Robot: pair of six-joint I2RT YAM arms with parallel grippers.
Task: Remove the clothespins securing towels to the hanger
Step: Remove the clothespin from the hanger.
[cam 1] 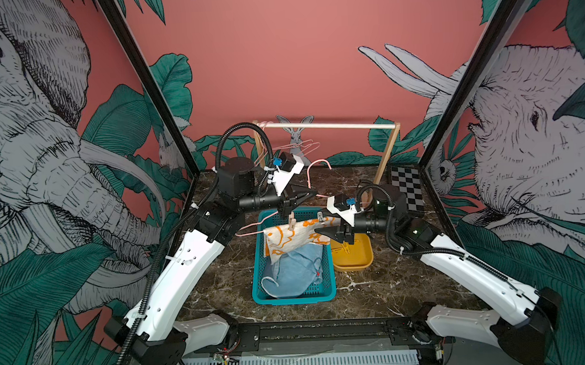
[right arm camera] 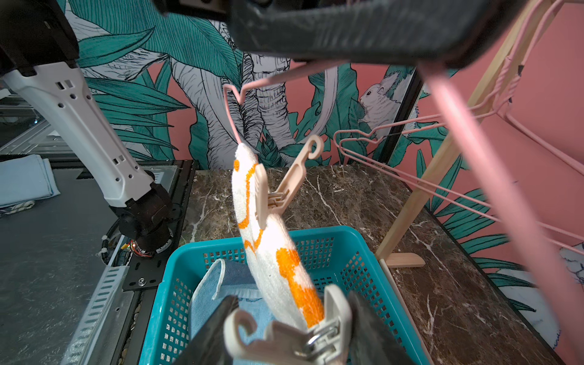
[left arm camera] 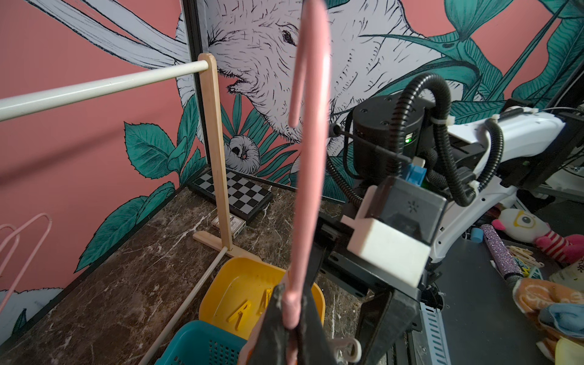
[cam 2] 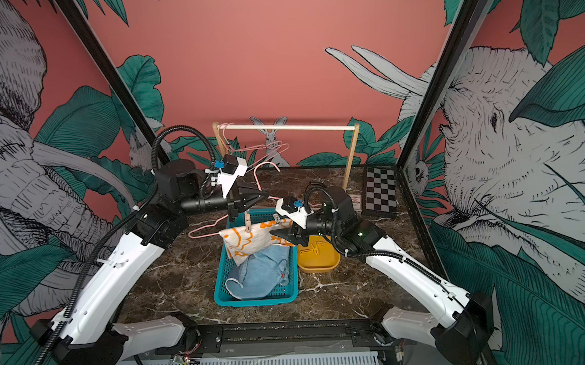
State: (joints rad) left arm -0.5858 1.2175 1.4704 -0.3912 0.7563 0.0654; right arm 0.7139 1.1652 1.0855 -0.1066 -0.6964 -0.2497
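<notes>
While right fingers (right arm camera: 205, 338) flank clothespin (right arm camera: 290, 343), grip unclear, hanger (right arm camera: 493, 186) blurred

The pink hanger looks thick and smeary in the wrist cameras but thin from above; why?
Left wrist view: the pink hanger sits close to the lens, out of focus and looming large, while the wall behind stays sharp. Right wrist view: it is likewise a soft streak. In both top views it is far off, thin and crisp.

- Left arm (cam 1: 189, 262) angles up, wrist level, pointing inward; left gripper (left arm camera: 292, 294) fingers clamped on the pink hanger (left arm camera: 308, 189).
- Right arm (cam 1: 475, 277) mirrors it; right gripper (right arm camera: 290, 319) fingers parted, straddling a beige clothespin (right arm camera: 284, 344); contact unclear.
</notes>
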